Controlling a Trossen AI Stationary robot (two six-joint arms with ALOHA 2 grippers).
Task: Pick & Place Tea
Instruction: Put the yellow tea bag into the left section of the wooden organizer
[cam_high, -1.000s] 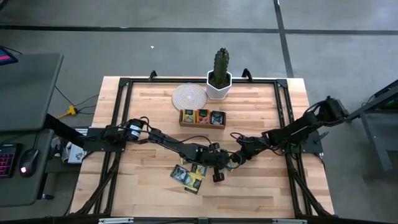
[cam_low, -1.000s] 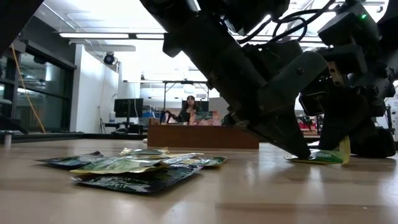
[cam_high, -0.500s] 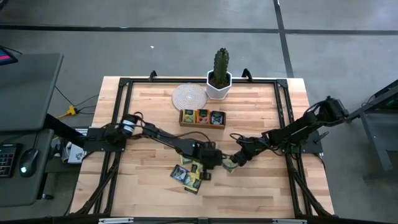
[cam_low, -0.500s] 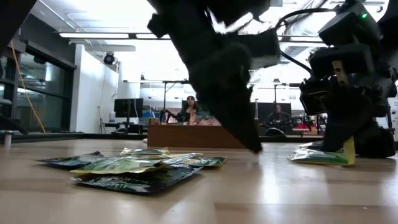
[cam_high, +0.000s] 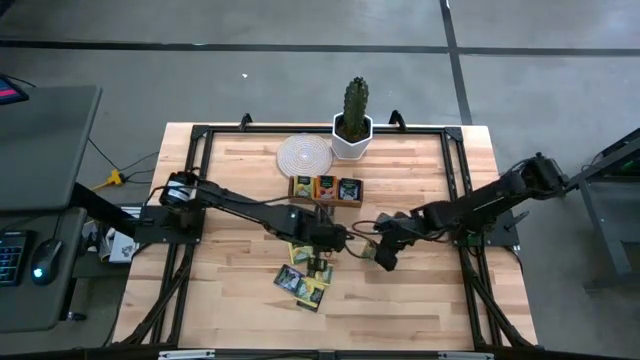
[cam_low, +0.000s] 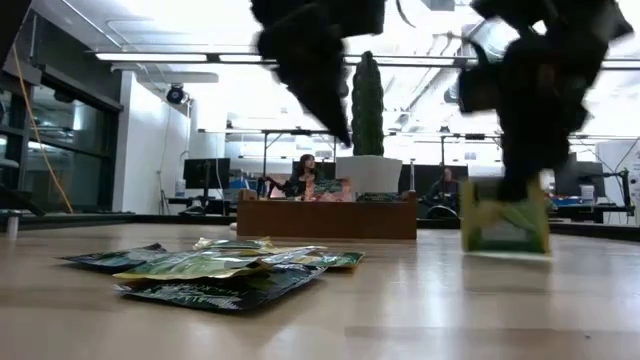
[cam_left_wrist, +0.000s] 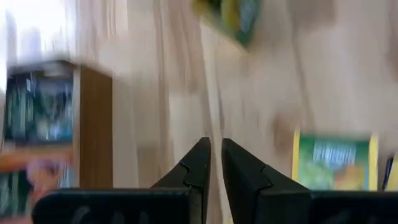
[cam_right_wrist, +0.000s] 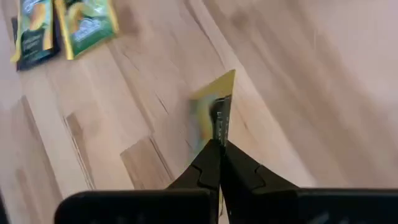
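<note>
Packet (cam_low: 503, 218) now airborne (right claw (cam_right_wrist: 219, 144))

We counted two arms (cam_high: 250, 207), one wooden tray (cam_high: 325, 190), one potted cactus (cam_high: 353, 122), one round mat (cam_high: 304, 155) and several loose tea packets (cam_high: 303, 282).

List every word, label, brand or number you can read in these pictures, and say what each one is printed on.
None can be read.
Tea packet pinched in the shut right gripper: print blurred.
Loose tea packets on the table: labels too small.
Packets in the wooden tray: labels too small.
</note>
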